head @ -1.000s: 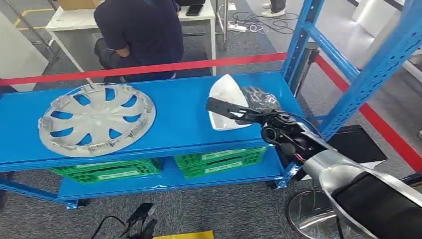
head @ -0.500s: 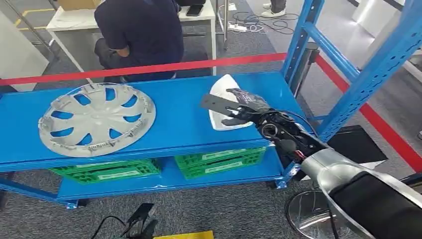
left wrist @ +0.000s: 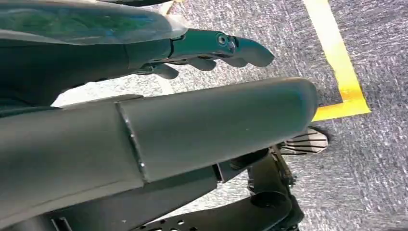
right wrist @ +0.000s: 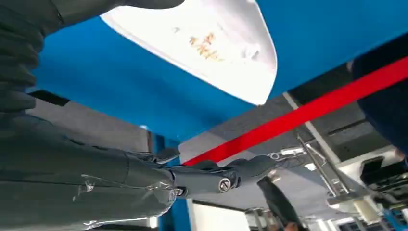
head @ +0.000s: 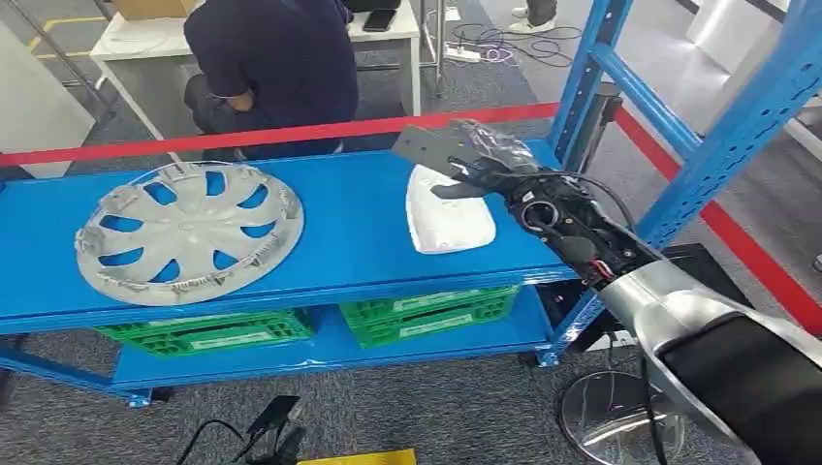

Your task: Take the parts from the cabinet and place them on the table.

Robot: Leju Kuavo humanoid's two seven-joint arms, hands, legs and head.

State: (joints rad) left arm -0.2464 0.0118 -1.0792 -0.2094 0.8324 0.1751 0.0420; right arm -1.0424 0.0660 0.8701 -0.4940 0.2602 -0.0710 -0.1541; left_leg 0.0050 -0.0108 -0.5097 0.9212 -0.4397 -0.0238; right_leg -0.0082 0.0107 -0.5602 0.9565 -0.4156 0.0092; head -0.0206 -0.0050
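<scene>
Blue cabinet shelf [head: 349, 232] carrying two parts: a silver wheel cover [head: 187, 231] toward 9 o'clock, and a white shell part [head: 448, 215] near the shelf's 3 o'clock end, long axis running 12-to-6. The right hand [head: 463, 155] hovers over the part's 12 o'clock tip, fingers [head: 426, 145] spread, holding nothing. The left hand [left wrist: 216, 50] hangs empty, far off. Open shelf lies toward 9 o'clock; a blue upright [head: 586, 77] crowds 3 o'clock.

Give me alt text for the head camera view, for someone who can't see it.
The robot's right hand hovers open above a white triangular plastic part lying on a blue metal shelf. A round silver wheel cover lies on the shelf's left side, green crates sit underneath, and a person sits behind a red barrier tape.
</scene>
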